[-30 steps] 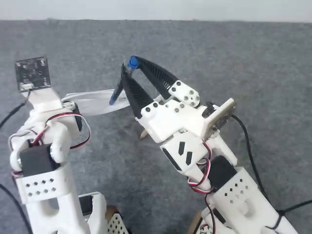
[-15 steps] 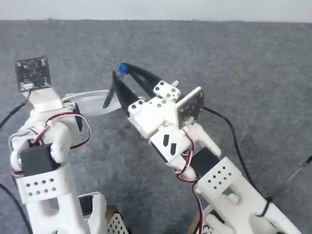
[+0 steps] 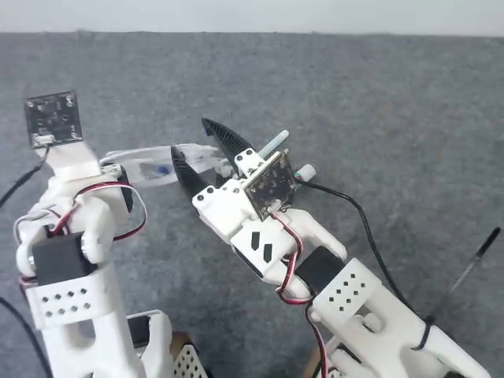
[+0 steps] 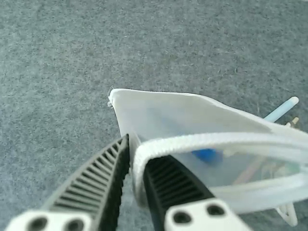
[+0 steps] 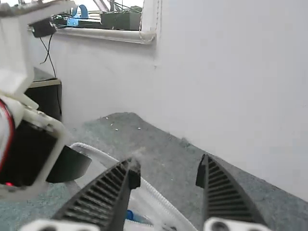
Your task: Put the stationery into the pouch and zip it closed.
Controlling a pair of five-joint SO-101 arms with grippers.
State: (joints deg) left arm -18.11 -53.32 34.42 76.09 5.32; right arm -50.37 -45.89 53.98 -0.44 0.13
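The translucent white pouch (image 3: 150,169) is held up off the grey carpet, and my left gripper (image 4: 134,150) is shut on its zipper rim (image 4: 202,141). A blue-tipped pen (image 3: 162,169) lies inside the pouch and shows through the fabric (image 4: 207,155). My right gripper (image 3: 191,139) is open right over the pouch's mouth, with nothing between its black fingers (image 5: 120,190). The pouch rim (image 5: 147,190) runs just under them. A pale blue pen (image 4: 284,108) pokes out past the pouch's far end (image 3: 272,146).
A thin black tail sticks out from the right arm's cable far to the right. The left arm's body (image 5: 29,144) stands close beside the right gripper. The carpet behind the pouch is bare up to the wall.
The right gripper swung left and down to the pouch mouth and let go of the blue pen, which now lies inside the pouch. The left arm kept still.
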